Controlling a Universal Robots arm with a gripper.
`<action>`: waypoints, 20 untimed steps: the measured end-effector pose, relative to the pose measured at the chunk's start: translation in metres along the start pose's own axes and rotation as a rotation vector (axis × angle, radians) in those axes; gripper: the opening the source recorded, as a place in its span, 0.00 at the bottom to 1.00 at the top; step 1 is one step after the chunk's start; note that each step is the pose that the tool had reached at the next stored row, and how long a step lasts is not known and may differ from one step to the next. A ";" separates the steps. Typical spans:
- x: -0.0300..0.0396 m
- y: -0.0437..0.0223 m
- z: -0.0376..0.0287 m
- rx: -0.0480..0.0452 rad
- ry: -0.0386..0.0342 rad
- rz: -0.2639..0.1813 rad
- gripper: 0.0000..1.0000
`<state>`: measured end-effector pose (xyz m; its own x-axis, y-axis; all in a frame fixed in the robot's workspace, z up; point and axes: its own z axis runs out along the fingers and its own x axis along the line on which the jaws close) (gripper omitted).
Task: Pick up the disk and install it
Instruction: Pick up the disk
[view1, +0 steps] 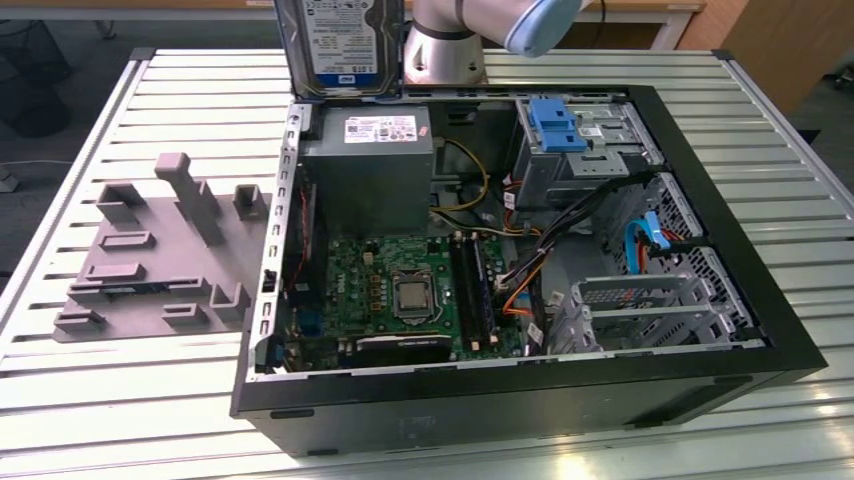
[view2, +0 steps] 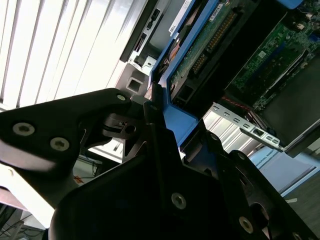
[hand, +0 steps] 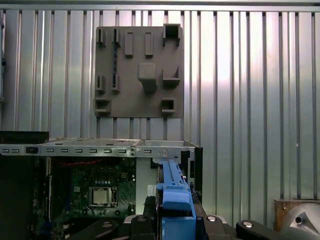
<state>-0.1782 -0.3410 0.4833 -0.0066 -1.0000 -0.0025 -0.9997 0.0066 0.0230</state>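
Slatted metal table (view1: 80, 400), grey fixture plate (view1: 147, 260) on the exterior view's left of the open computer case (view1: 787, 370). The disk (view1: 340, 45) hangs upright just above the case's far edge, over the power supply (view1: 367, 165). The gripper (view2: 180, 125) fingers (view2: 155, 120) are clamped on its blue rail frame (view2: 200, 32).

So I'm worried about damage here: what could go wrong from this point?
The gripper holds the disk upright by an edge of its blue rail frame, so it might tilt or slip. It hangs near the power supply and case wall; a careless descent could strike them or snag the cables.
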 end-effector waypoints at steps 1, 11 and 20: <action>0.0000 -0.0008 0.0000 0.0000 0.0000 0.000 0.36; 0.0000 -0.0075 -0.0002 0.0001 0.0000 0.000 0.36; -0.0001 -0.0139 -0.0003 0.0000 0.0000 0.000 0.36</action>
<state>-0.1643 -0.3410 0.4833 -0.0066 -1.0000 -0.0025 -0.9997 0.0066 0.0230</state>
